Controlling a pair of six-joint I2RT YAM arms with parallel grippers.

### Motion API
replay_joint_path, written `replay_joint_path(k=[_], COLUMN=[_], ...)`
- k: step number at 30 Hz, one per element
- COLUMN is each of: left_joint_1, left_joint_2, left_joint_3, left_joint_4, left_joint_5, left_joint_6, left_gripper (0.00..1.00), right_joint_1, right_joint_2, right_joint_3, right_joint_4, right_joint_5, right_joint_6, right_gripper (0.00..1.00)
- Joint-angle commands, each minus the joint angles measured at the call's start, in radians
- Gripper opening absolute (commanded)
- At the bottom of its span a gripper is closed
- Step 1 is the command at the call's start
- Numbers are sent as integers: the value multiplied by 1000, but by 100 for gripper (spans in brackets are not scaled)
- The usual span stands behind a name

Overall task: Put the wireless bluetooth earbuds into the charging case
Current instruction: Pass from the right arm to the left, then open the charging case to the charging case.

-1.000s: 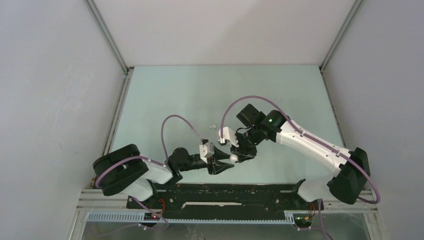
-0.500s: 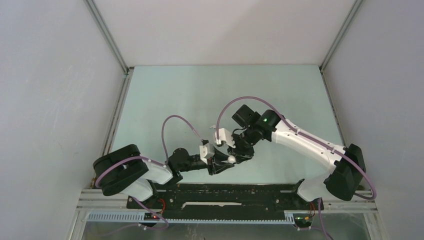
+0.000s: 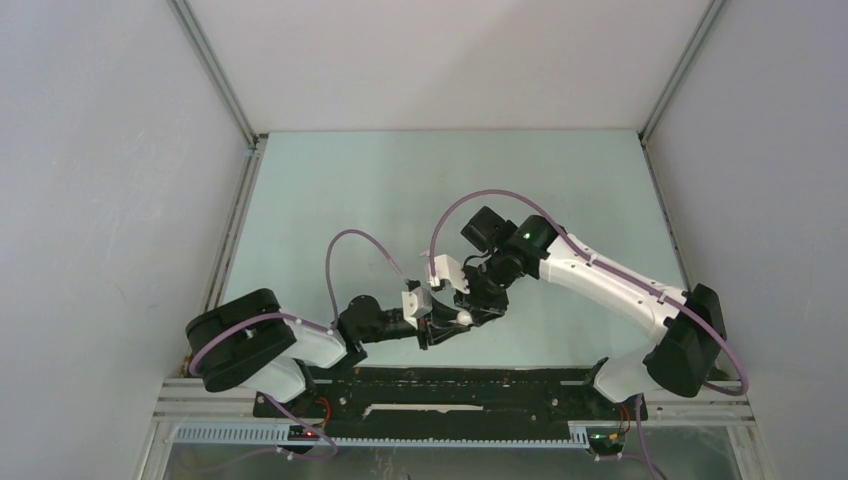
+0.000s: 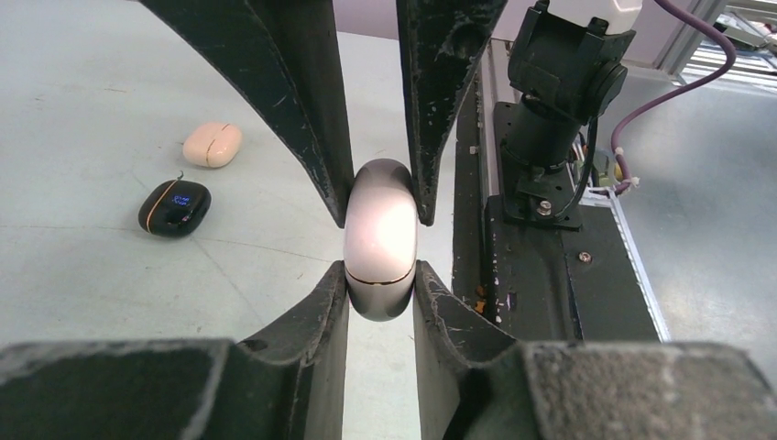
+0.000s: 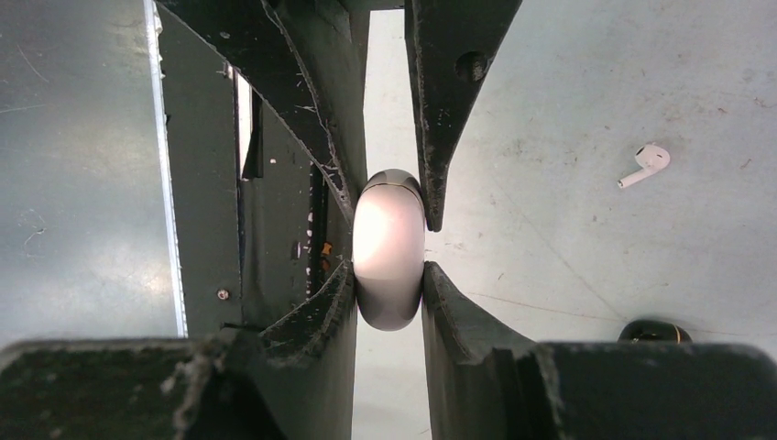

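The left hand and right hand pinched one glossy pebble-like case; only right wrist showed a stemmed bud.

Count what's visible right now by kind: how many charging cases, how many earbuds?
Charging cases: 3 (the white case, clamped by both the left gripper and the right gripper; the cream case and the black case on the table).
Earbuds: 1 (the white earbud, lying loose).
Total: 4
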Motion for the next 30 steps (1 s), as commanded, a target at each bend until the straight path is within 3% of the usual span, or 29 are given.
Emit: replay_joint_path(k=[1, 7, 20, 24, 27, 30], left_joint_1=[-15, -23, -29, -29, -28, -28], left_joint_2=[-24, -21, -9, 0, 10, 11], left_joint_3=[23, 4, 2, 0, -6, -23], left_joint_4=[1, 52, 80, 88, 121, 190], left_joint_5=[-9, -7, -22, -34, -36, -40], left_joint_6=[53, 72, 58, 50, 37, 4], left_gripper=[1, 0, 0, 0, 0, 0], right_joint_1=[4, -81, -201, -298, -361, -343], right_joint_2=[1, 26, 51, -1, -66, -155], right_joint_3=[50, 97, 187, 198, 157, 37], right_joint_4=[15, 19, -74, -102, -89, -2], right_joint_5=[-13, -71, -284, -389, -418, -349], right_joint_6=[25, 96, 97, 74, 41, 31], right_gripper=[20, 34, 41, 42, 44, 50])
